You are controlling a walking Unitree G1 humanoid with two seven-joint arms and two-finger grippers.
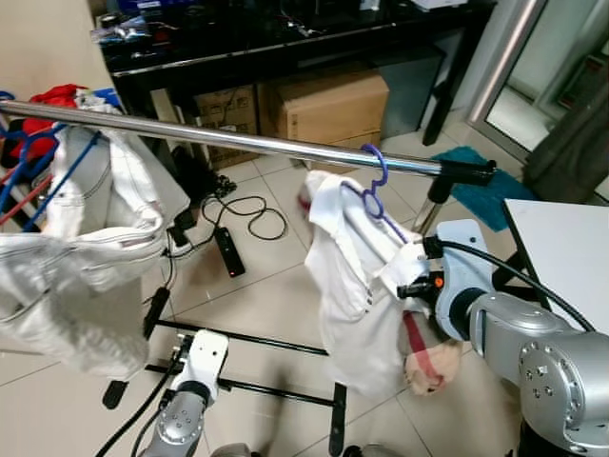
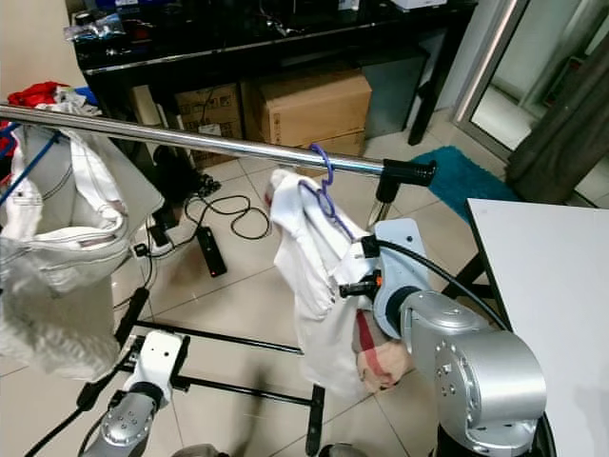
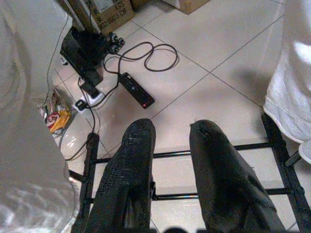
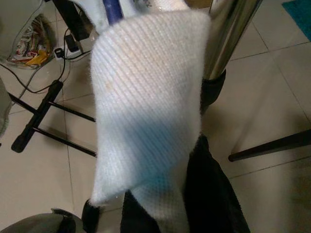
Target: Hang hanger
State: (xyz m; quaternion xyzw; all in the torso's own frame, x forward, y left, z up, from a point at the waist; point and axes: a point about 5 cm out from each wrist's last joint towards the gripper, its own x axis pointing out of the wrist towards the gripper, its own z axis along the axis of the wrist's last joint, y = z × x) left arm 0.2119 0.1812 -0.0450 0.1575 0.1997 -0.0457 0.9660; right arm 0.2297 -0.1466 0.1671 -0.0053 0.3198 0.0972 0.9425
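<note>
Blue hanger [image 1: 375,190], hook over the chrome rail [image 1: 238,141] near its right end, carries a soft, light white garment [image 1: 354,286]; right end effector [image 4: 160,204] pinches the cloth at the shoulder, likeliest to slip there; left end effector [image 3: 170,174] hangs parted, empty.

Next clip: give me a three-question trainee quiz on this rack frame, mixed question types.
1. True or false: the hanger hook is over the rail.
2. Which gripper is at the shirt? A) left B) right
3. Fill in: the left gripper hangs low with fingers ____.

Key:
1. True; the blue hook sits on the rail near its right end.
2. B; the right gripper fingers pinch the white fabric.
3. Open, above the rack's floor bars.
</note>
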